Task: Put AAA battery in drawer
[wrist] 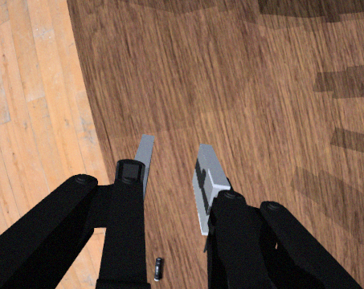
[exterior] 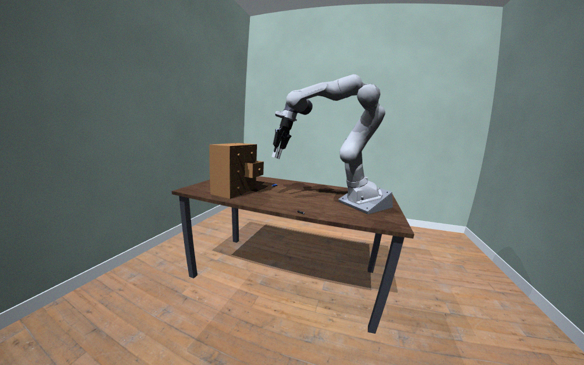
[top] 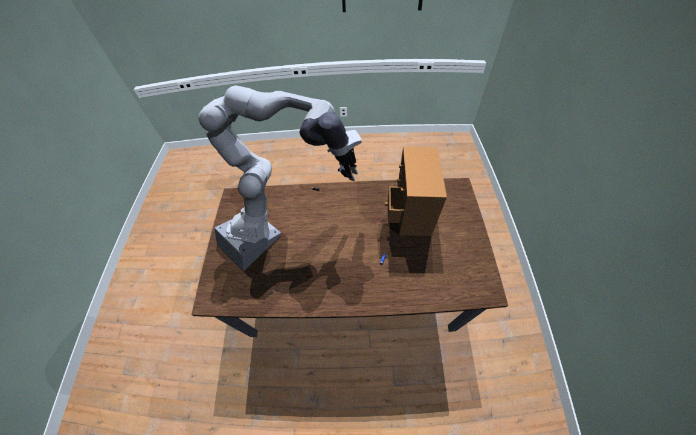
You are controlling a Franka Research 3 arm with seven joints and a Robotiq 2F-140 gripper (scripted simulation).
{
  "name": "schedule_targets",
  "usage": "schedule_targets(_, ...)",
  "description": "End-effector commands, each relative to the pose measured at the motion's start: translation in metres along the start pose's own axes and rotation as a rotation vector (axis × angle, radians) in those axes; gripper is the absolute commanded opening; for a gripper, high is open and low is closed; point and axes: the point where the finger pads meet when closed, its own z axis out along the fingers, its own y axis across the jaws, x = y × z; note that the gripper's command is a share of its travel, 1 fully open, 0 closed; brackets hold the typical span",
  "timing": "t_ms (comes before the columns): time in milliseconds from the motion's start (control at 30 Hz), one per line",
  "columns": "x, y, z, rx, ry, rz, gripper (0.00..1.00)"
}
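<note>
The small black cylinder (top: 315, 188) (exterior: 300, 212) (wrist: 158, 269) with a silver end looks like the AAA battery; it lies near the table's far edge in the top view. The brown chest (top: 423, 173) (exterior: 220, 170) stands upright. Its right middle-row drawer (top: 394, 215) (exterior: 259, 169) is pulled out; no object shows in the visible part of its inside. The other drawers look shut. My gripper (top: 354, 176) (exterior: 276, 156) (wrist: 173, 159) is partly open and empty, pointing down, high above the table between the battery and the chest.
A small blue cylinder (top: 382, 258) (exterior: 274, 185) lies on the table (top: 464, 259) (exterior: 330, 204), near the chest on the open drawer's side. The open drawer sticks out toward the arm's base (top: 244, 243) (exterior: 369, 199).
</note>
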Motion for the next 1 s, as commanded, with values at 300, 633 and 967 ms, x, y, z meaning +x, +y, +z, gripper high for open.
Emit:
schedule_targets(300, -0.013, 0.028, -0.008, -0.093, -0.050, -0.164, 0.28)
schedule_targets(633, -0.018, 0.044, -0.014, -0.145, -0.074, -0.226, 0.28)
schedule_targets(967, -0.022, 0.061, -0.021, -0.196, -0.100, -0.283, 0.28)
